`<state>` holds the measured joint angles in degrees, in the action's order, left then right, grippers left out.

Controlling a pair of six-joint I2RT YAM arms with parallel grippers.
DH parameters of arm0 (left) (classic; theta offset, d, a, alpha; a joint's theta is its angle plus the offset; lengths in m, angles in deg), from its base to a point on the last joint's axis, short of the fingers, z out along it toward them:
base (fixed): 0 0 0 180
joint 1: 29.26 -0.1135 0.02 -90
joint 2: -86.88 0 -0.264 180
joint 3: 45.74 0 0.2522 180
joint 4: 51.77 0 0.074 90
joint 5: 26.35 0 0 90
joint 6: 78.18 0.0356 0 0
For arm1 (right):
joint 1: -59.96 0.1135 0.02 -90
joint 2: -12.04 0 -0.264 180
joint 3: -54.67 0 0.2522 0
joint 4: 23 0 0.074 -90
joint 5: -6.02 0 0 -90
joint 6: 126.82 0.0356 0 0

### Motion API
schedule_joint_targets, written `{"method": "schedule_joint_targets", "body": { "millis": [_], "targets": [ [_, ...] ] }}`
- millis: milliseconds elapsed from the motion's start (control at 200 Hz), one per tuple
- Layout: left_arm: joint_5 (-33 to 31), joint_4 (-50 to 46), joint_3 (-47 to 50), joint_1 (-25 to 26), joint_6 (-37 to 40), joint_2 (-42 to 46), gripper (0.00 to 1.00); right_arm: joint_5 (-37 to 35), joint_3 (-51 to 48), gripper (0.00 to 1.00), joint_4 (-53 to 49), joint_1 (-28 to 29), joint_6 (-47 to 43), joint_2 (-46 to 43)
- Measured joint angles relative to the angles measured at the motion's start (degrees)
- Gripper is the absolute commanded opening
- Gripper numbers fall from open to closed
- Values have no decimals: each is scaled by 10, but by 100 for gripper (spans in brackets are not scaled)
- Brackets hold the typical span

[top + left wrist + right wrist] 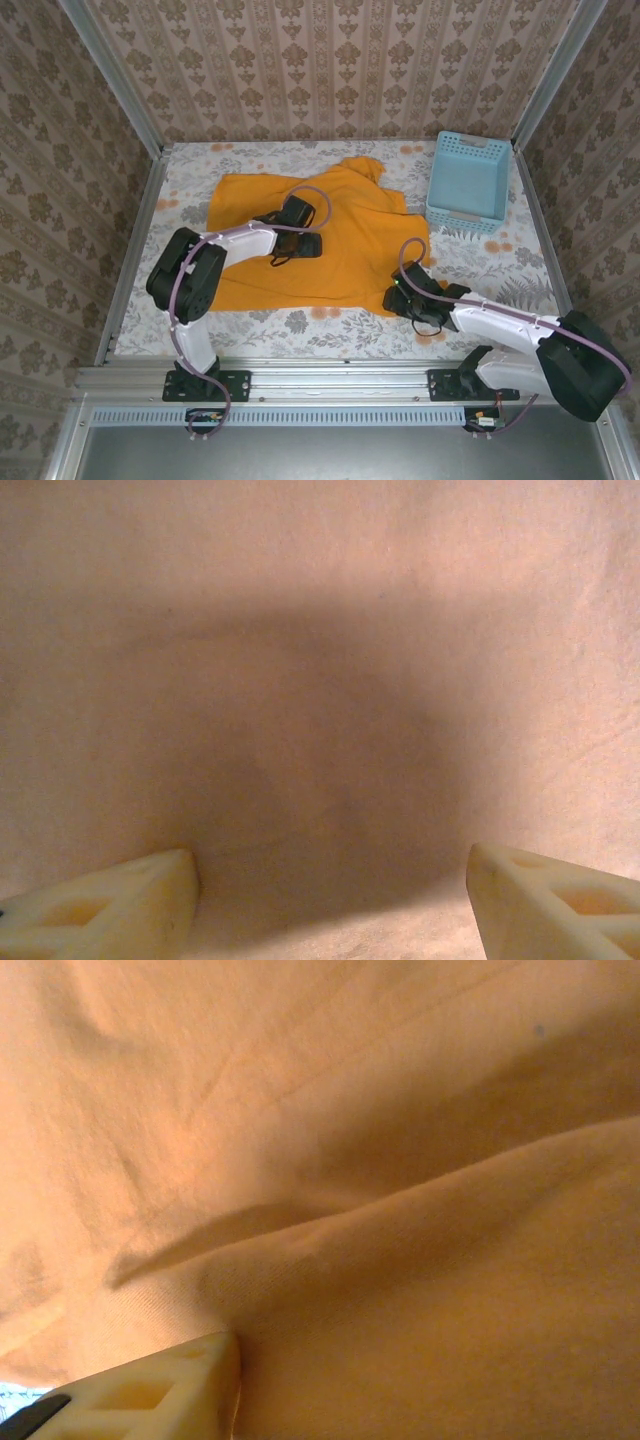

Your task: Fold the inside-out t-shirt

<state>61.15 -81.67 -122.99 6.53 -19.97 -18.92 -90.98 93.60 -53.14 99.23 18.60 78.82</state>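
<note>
Closest to the lens, 2 pale fingers point(120, 905) of my left gripper point(330, 905) stand wide apart, released, above flat orange cloth. The inside-out t-shirt point(350, 235) lies spread across the middle of the table point(330, 325). My right gripper point(402, 296) sits at its near right corner; I cannot tell its grip.

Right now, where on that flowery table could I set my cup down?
Best is the bare patch of flowery tablecloth between the light blue plastic lattice basket and the right arm. A narrower strip runs along the near edge below the orange-yellow cloth t-shirt. The middle is crowded: the shirt and left arm cover it.
</note>
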Motion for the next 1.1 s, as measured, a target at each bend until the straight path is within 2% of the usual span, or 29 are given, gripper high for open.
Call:
{"method": "schedule_joint_targets", "body": {
  "millis": [130,340,555,685,790,1000,1100],
  "targets": [
    [-12,1,-10,-9,-7,-10,74,-16,-2,50,-38,38,57,-19],
    [-22,4,-37,-30,-16,-32,74,-20,-33,50,-35,76,126,-63],
    [-25,6,-47,-43,-16,-39,75,-3,-34,38,-8,92,149,-52],
    [-26,3,-53,-55,-16,-41,76,-1,-19,28,-32,125,156,-44],
    [-28,-1,-58,-68,-16,-44,76,2,-19,25,-41,139,158,-43],
    [-36,-13,-72,-73,-16,-47,77,-26,19,30,-124,138,144,-58],
    [-40,-21,-71,-68,-16,-43,77,-50,39,36,-165,104,122,-102]
  ]
}}
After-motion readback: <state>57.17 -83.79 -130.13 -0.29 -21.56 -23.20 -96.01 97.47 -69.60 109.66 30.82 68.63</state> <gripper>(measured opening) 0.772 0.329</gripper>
